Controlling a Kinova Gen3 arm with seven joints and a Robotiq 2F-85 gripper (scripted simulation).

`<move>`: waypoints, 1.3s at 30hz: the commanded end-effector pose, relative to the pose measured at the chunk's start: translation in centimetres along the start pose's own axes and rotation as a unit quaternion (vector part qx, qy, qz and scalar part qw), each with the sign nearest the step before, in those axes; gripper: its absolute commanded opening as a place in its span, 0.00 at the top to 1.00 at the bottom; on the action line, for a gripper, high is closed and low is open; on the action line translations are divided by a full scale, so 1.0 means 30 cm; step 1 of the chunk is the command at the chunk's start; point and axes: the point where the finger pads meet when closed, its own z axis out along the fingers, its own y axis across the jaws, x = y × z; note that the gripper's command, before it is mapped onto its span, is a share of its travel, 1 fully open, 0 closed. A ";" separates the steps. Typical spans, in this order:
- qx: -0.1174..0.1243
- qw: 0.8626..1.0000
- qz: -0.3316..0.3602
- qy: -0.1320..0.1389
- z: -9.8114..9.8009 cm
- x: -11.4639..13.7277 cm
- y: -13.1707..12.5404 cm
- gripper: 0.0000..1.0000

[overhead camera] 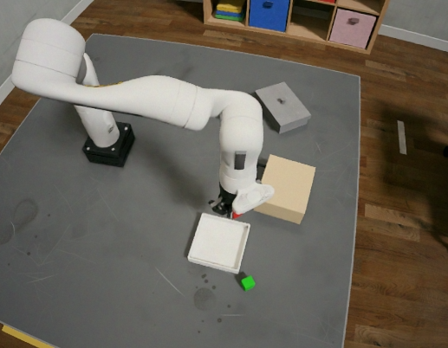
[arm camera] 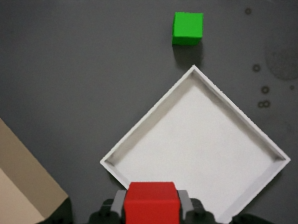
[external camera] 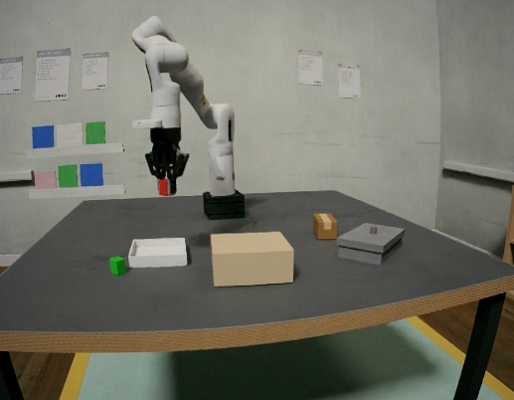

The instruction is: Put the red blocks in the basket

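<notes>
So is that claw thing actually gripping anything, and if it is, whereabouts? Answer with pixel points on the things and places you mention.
Yes: the claw (overhead camera: 230, 215) (external camera: 168, 188) (arm camera: 152, 206) holds a red block (overhead camera: 236, 215) (external camera: 163, 187) (arm camera: 152, 204), pinched by two opposite sides between its two fingertips.
</notes>
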 end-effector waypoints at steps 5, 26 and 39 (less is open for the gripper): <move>0.000 1.000 0.000 0.001 0.003 0.001 -0.001 0.90; 0.000 1.000 0.000 0.001 0.053 0.001 -0.001 0.90; 0.000 1.000 0.000 0.001 0.128 0.002 -0.001 0.90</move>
